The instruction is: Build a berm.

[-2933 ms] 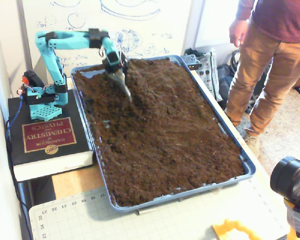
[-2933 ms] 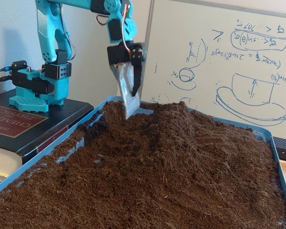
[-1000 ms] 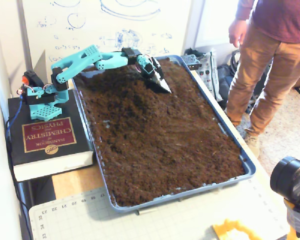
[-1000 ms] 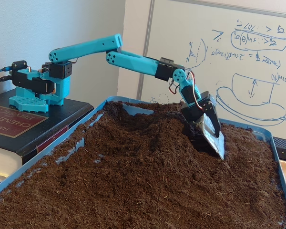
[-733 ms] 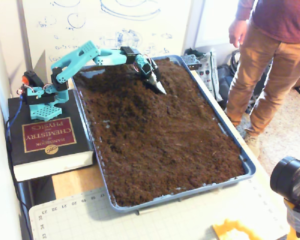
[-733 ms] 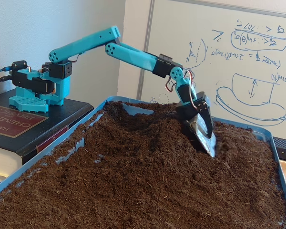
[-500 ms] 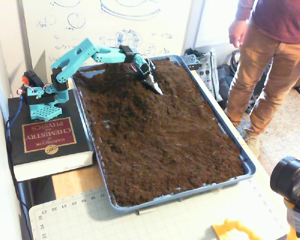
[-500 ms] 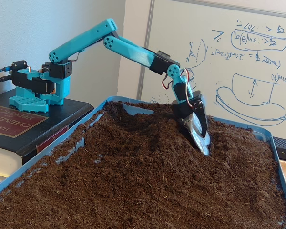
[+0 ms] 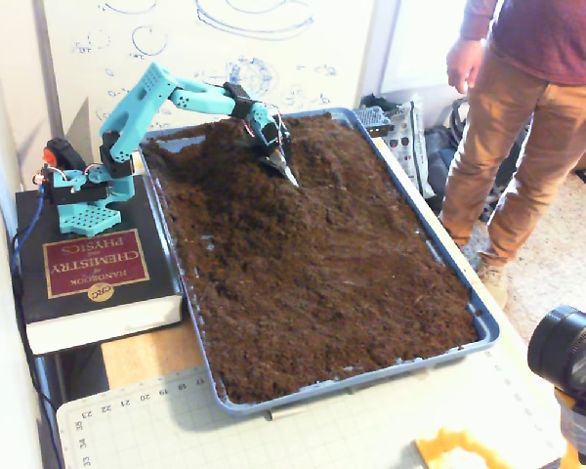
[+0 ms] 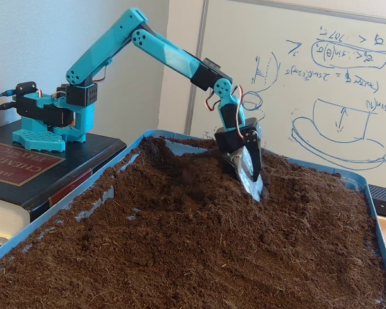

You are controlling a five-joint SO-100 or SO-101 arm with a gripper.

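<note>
A tray lies on the bench, filled with soil. The berm rises at the tray's far end, near the whiteboard. The gripper touches the berm's crest. The arm's base stands on a book just beside the tray's far left corner in the high fixed view. A person stands beyond the right edge.
</note>
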